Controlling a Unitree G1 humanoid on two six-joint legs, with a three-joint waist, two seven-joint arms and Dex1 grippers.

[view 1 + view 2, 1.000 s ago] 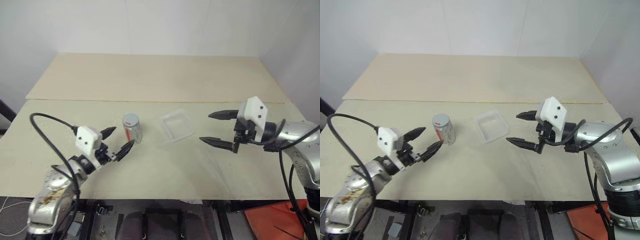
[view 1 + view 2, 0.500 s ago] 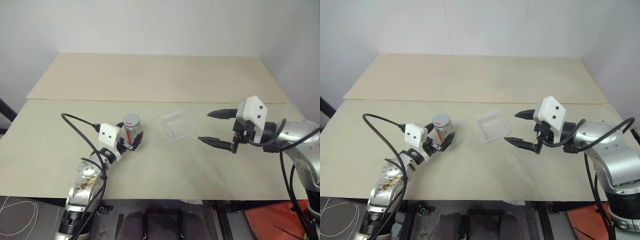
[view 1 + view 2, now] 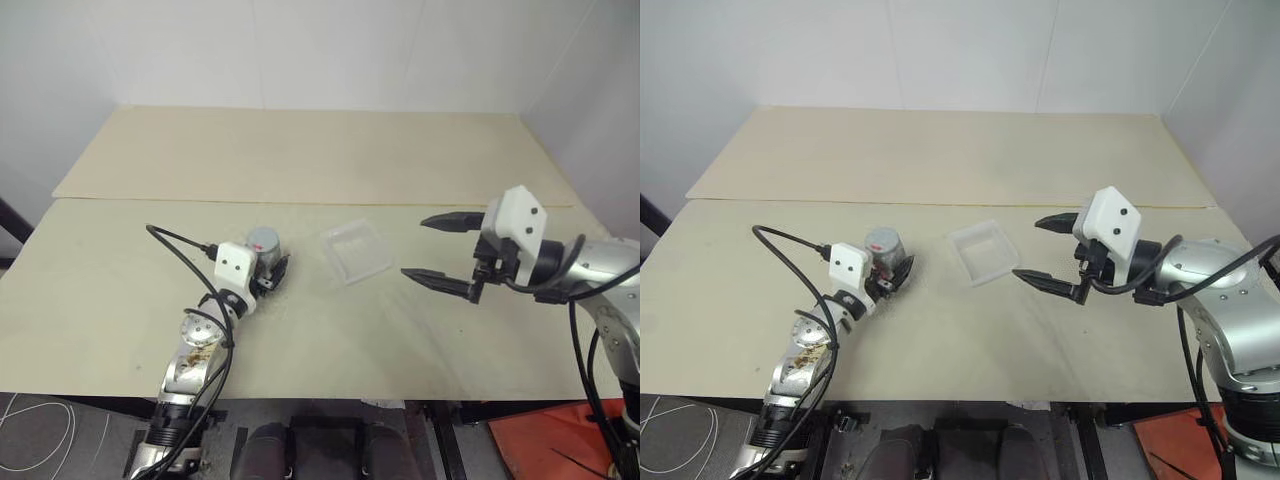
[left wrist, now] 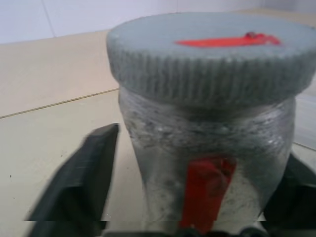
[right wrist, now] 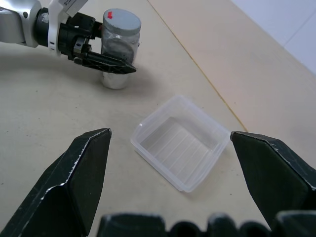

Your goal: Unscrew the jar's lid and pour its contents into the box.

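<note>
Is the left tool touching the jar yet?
Cannot tell. The left wrist view shows its fingers flanking the jar, one with a sliver of table between; the far one is cut off.

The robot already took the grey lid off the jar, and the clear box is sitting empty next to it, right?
Not quite. The lid is still on the jar; the left wrist view shows it sitting on top, red mark up. The left gripper is around the jar's body. The rest is right: the clear box sits empty beside it on the table.
</note>
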